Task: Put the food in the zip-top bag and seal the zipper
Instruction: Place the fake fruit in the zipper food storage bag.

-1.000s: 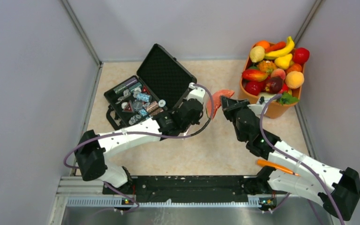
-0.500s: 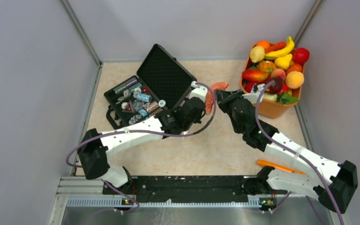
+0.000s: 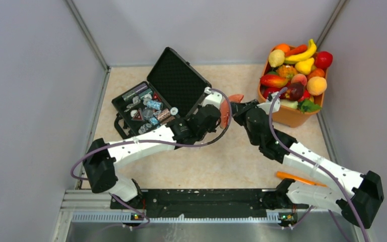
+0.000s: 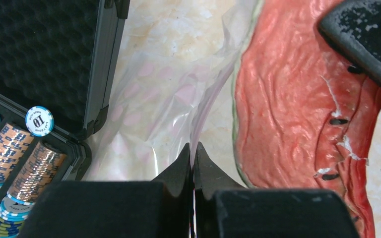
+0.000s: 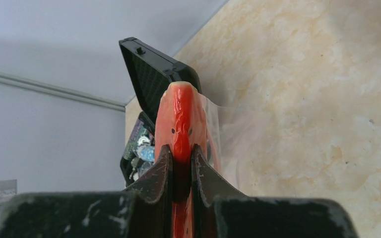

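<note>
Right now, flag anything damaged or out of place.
The watermelon slice in the right gripper has white scuffs, like chipped paint. One poker chip lies loose at the black case's edge, apart from the stacked rows.

Open black case [image 3: 177, 81] of poker chips [image 3: 149, 109]; orange stick [image 3: 297, 178] at near edge.

Beige marbled table [image 3: 221, 161]. At far left, open black case [image 3: 176, 80]; just right of it, zip-top bag [image 4: 154, 99] partly resting; far right, orange bowl [image 3: 292, 119]; near right, orange stick [image 3: 300, 179].
</note>
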Controlling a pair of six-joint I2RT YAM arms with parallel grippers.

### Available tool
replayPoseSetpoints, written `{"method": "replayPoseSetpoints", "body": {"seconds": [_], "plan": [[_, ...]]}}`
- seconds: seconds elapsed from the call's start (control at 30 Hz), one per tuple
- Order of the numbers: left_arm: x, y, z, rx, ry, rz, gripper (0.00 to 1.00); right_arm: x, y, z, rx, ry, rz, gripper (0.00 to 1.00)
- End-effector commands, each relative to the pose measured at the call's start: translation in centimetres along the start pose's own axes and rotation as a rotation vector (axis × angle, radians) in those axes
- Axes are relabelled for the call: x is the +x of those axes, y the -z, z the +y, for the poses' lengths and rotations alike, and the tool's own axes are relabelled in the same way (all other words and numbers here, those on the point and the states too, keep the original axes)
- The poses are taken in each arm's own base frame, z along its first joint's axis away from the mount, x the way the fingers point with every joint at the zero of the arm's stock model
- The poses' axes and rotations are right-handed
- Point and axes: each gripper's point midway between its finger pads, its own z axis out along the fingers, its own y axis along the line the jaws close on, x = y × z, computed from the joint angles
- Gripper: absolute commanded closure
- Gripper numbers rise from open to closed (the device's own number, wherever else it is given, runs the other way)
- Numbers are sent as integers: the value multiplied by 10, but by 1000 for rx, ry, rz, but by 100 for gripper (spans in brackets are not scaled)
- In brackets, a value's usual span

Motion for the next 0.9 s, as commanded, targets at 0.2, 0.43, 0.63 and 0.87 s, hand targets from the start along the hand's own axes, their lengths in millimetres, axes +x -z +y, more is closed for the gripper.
{"method": "replayPoseSetpoints", "body": {"seconds": [0.2, 0.43, 0.63, 0.87], "plan": [[-43, 12, -2, -6, 123, -114, 100, 1, 8, 13, -68, 110, 30, 100], [-50, 8, -4, -19, 134, -116, 100, -3, 16, 19, -59, 195, 22, 100], [-53, 9, -7, -2, 157, -120, 100, 1, 15, 18, -40, 181, 41, 100], [-50, 9, -5, -11, 155, -109, 100, 12, 7, 14, 20, 228, 79, 100]]}}
